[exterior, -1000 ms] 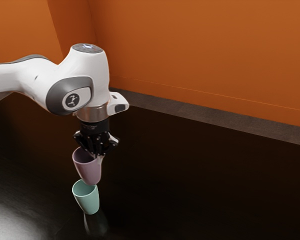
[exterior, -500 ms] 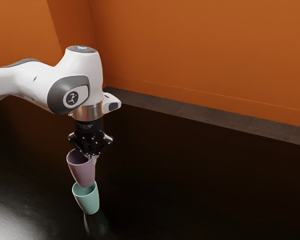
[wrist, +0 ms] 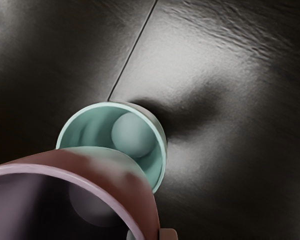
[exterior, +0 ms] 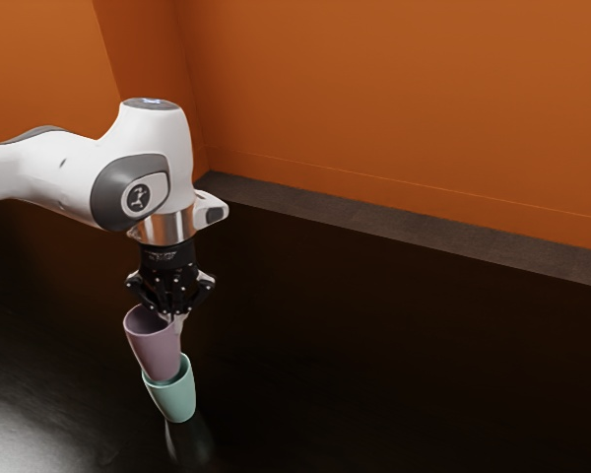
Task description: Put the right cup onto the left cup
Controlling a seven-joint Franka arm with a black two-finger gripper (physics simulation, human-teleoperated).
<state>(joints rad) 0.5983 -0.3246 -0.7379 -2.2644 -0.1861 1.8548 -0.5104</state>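
We have the pink cup (exterior: 153, 345) in the lower left of the exterior view, aloft over the green cup (exterior: 174, 399), which stands upright on the dark table (exterior: 374, 374). The jaws of our gripper (exterior: 177, 319) are closed narrowly on the pink cup's wall, on the side toward the exterior view's right. We judge that this edge grip is chosen to keep the base free to go into the other cup; it also seems to let the pink cup lean, its mouth toward the exterior view's left. The green cup stands mouth up, ready to receive it. From the exterior view we get the lean, the arm (exterior: 59, 168) above and a base that looks almost lined up. The wrist view gives us the green cup's inner floor (wrist: 132, 134) and much of its mouth uncovered, so the pink cup seems off-centre. Whether the two cups touch, we cannot tell. We judge the stacking close but unfinished: we should centre and straighten the pink cup before lowering, or its base may catch the green rim and tip the lower cup.
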